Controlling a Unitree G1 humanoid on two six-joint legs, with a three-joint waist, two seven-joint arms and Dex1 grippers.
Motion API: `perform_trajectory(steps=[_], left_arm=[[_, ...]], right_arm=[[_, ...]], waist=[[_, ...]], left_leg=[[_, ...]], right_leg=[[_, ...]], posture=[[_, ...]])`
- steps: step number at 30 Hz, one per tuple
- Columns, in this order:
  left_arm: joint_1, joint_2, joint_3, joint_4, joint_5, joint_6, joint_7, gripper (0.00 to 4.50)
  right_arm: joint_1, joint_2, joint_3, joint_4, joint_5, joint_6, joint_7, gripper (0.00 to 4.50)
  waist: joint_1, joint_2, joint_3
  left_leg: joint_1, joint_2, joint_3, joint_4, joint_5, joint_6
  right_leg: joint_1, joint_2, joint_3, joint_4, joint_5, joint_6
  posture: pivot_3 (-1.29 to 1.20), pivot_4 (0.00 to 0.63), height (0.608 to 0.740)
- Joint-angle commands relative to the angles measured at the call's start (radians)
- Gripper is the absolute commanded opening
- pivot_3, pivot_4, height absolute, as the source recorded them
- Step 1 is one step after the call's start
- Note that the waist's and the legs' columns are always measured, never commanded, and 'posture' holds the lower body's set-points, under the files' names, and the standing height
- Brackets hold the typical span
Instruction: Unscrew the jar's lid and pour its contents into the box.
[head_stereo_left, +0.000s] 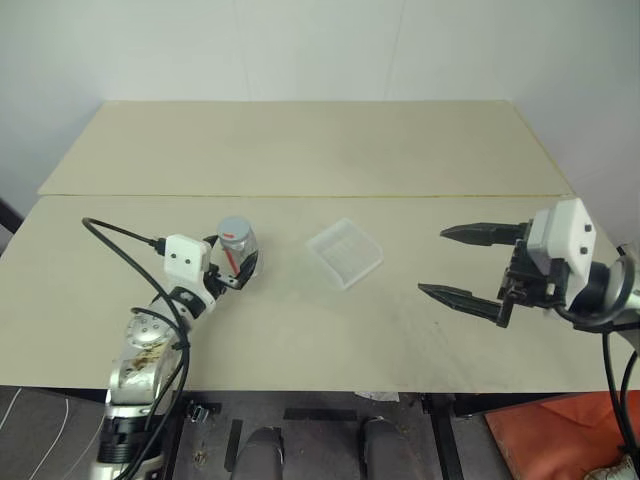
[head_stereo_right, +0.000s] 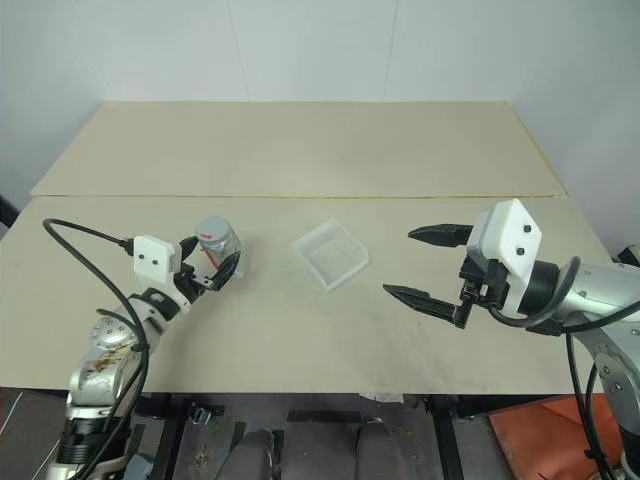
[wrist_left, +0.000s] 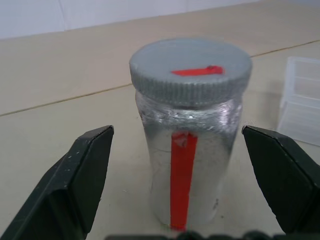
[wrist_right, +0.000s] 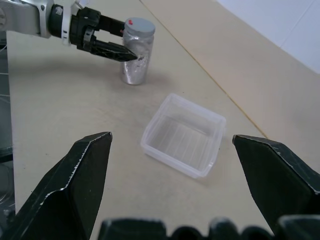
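While the left gripper (head_stereo_left: 236, 268) sits low over the table (head_stereo_left: 300, 150) with its two black fingers spread wide, the jar (wrist_left: 187, 160) stands upright between them, with a clear gap on either side in the left wrist view, so nothing is clamped. One of those fingers (wrist_right: 112, 50) lies along the side of the jar in the right wrist view, and whether it grazes the wall there cannot be told. The lid (wrist_left: 190, 70) is on the jar, a grey ribbed cap with a red mark on top, and a red stripe runs down the jar's body facing the left gripper. The body looks silvery and cloudy, and the contents cannot be made out through it. Just beyond the jar on the side away from the left arm, the box (head_stereo_left: 344, 253) rests flat on the table, turned cornerwise, apart from the jar and with nothing visible in it; its ribbed floor shows through the clear plastic. The right gripper (head_stereo_right: 420, 264) hangs above the table on the far side of the box from the jar, its fingers parted wide and holding nothing, pointing level toward the box. From the right gripper's own view, the box lies straight ahead between its fingers, and the jar with the left gripper stands further on behind the box.
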Motion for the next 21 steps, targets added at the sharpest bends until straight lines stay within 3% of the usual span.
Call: perform_trajectory(steps=[1, 6, 7, 9, 15, 18, 21], left_arm=[[-0.033, -0.024, -0.018, 0.016, 0.027, -0.045, 0.032, 4.47], [-0.055, -0.062, -0.038, 0.054, 0.040, -0.067, 0.049, 4.47], [-0.060, -0.067, -0.041, 0.063, 0.045, -0.074, 0.051, 4.29], [-0.072, -0.076, -0.041, 0.080, 0.048, -0.081, 0.056, 3.84], [-0.091, -0.070, -0.049, 0.102, 0.065, -0.092, 0.056, 1.91], [-0.110, -0.051, -0.051, 0.085, 0.054, -0.059, 0.030, 1.92], [-0.147, 0.039, -0.058, 0.037, -0.030, 0.034, -0.121, 1.92]], right_arm=[[-0.001, -0.018, -0.050, -0.041, 0.028, 0.010, -0.014, 4.50], [0.007, -0.025, -0.069, -0.060, 0.048, 0.023, -0.026, 4.50], [0.008, -0.026, -0.071, -0.062, 0.051, 0.024, -0.029, 4.50], [0.012, -0.027, -0.074, -0.072, 0.054, 0.027, -0.035, 4.50], [0.008, -0.023, -0.078, -0.097, 0.074, 0.041, -0.060, 4.50], [-0.008, -0.011, -0.054, -0.111, 0.092, 0.036, -0.078, 4.50], [-0.087, 0.037, 0.023, -0.110, 0.119, 0.043, -0.136, 4.50]], waist=[[0.000, 0.000, 0.000], [0.000, 0.000, 0.000], [0.001, 0.000, 0.000], [0.001, 0.000, 0.000], [0.001, 0.000, 0.000], [0.002, 0.000, 0.000], [-0.006, 0.000, 0.000]], left_leg=[[0.000, 0.000, 0.000, 0.000, 0.000, 0.000], [0.000, 0.000, 0.000, 0.000, 0.000, 0.000], [0.000, 0.000, 0.000, 0.000, 0.000, 0.000], [0.001, 0.000, 0.000, 0.000, 0.000, 0.000], [0.000, 0.000, 0.000, 0.000, 0.000, 0.000], [0.000, 0.000, 0.000, 0.000, 0.000, 0.000], [0.001, 0.000, 0.000, 0.000, 0.000, 0.000]], right_leg=[[0.000, 0.000, 0.000, 0.000, 0.000, 0.000], [0.000, 0.000, 0.000, 0.000, 0.000, 0.000], [0.000, 0.000, 0.000, 0.000, 0.000, 0.000], [0.001, 0.000, 0.000, 0.000, 0.000, 0.000], [0.001, 0.000, 0.000, 0.000, 0.000, 0.000], [0.001, 0.000, 0.000, 0.000, 0.000, 0.000], [0.001, 0.000, 0.000, 0.000, 0.000, 0.000]], posture=[[0.00, 0.150, 0.740], [0.00, 0.150, 0.740], [0.00, 0.150, 0.740], [0.00, 0.150, 0.740], [0.00, 0.150, 0.740], [0.00, 0.150, 0.740], [0.00, 0.150, 0.740]])
